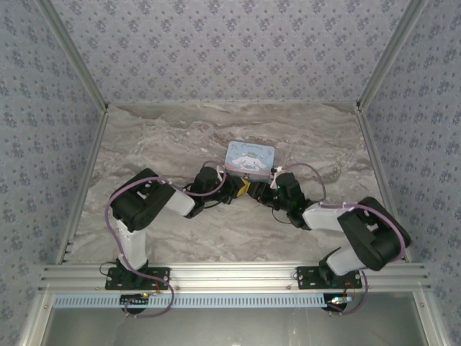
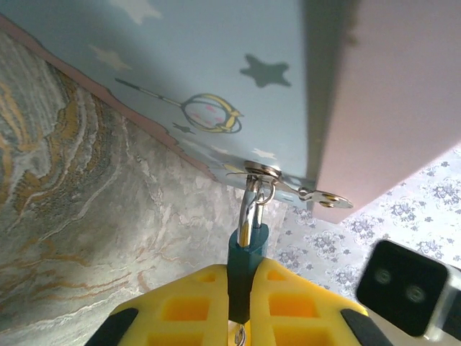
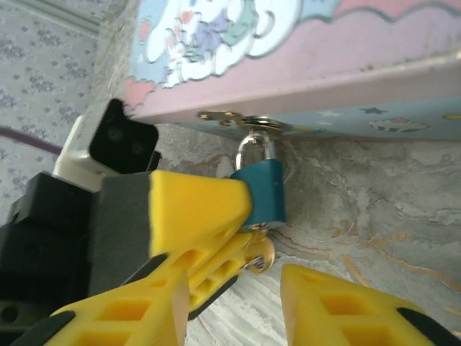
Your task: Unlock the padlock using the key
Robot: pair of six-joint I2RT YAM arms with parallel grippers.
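The small teal padlock (image 2: 247, 249) hangs by its silvery shackle (image 2: 248, 209) from the hasp of the pastel tin box (image 2: 209, 65). My left gripper (image 2: 247, 282) is shut on the padlock's body, one yellow finger on each flat side. The right wrist view shows the padlock (image 3: 262, 189) pinched by the left gripper's fingers (image 3: 198, 205). The key (image 3: 261, 254) sticks out of the padlock's underside. My right gripper (image 3: 232, 288) stands open around the key, its fingertips apart and not touching it. In the top view both grippers meet in front of the box (image 1: 250, 157).
The tin box stands on the marble-patterned table (image 1: 180, 137), just beyond the two grippers. Patterned walls enclose the table on three sides. The right wrist's black camera block (image 2: 402, 287) sits close to the padlock's right.
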